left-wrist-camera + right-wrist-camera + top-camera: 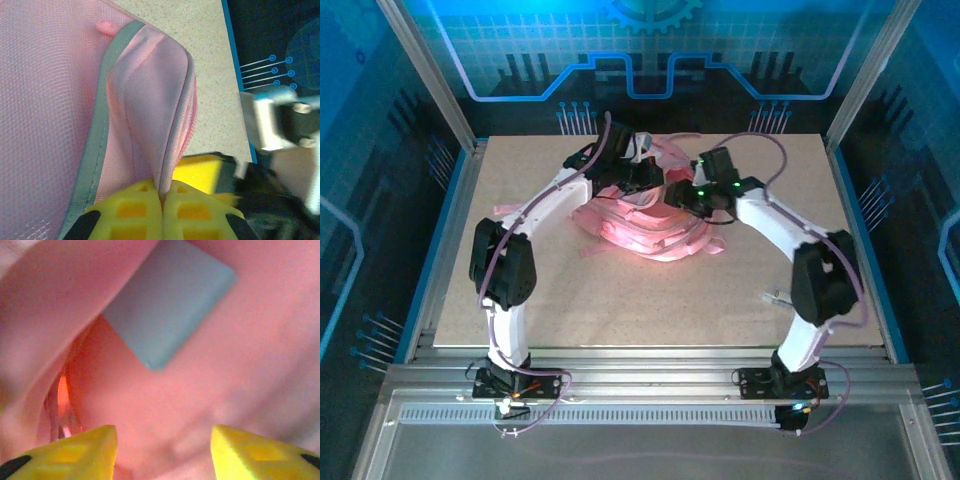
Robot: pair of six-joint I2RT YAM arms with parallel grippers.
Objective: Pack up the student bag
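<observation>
the student bag (645, 225) is lying crumpled mid-table (620, 310), between the two arms. the left gripper (162, 195) is pinching a fold of the bag's pink fabric, jaws closed tight on it and seemingly propping the mouth open. the right gripper (161, 437) is reaching inside the opening, its fingers standing apart with nothing between them. a flat grey-blue item (167, 310) is lying against the lining ahead of it (what it is i cannot tell). this is looking like the loading step, with the item sitting inside. the next move is calling for the right arm to back straight out without snagging the lining.
</observation>
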